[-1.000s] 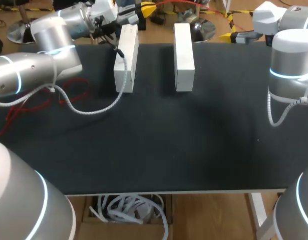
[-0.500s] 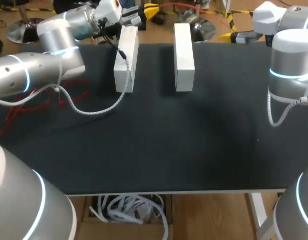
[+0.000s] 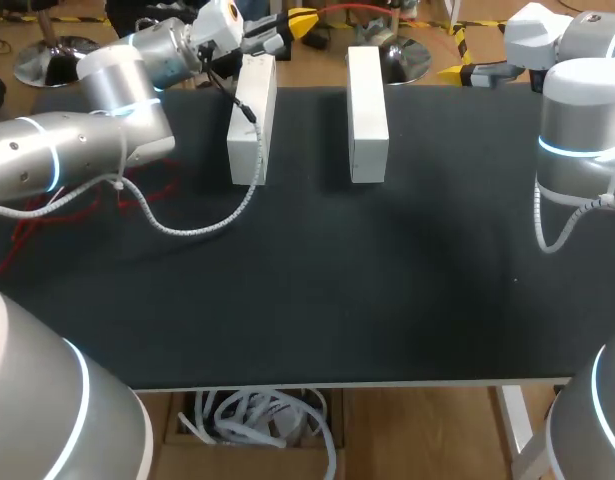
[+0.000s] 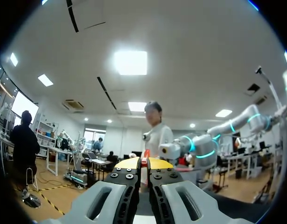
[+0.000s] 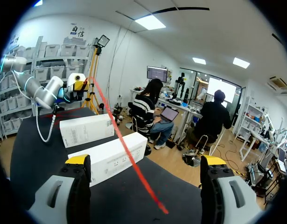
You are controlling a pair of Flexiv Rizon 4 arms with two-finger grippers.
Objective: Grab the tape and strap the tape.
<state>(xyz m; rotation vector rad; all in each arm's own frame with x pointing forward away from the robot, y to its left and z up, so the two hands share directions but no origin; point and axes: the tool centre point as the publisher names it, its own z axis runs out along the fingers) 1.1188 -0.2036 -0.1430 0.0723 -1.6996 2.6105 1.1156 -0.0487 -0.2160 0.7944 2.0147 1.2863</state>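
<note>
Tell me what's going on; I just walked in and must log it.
The left gripper, past the far end of the left white box, is shut on a red tape that runs off toward the right arm's side. The right gripper is open and holds nothing. It and the other white box lie on the black table, with no tape round them.
</note>
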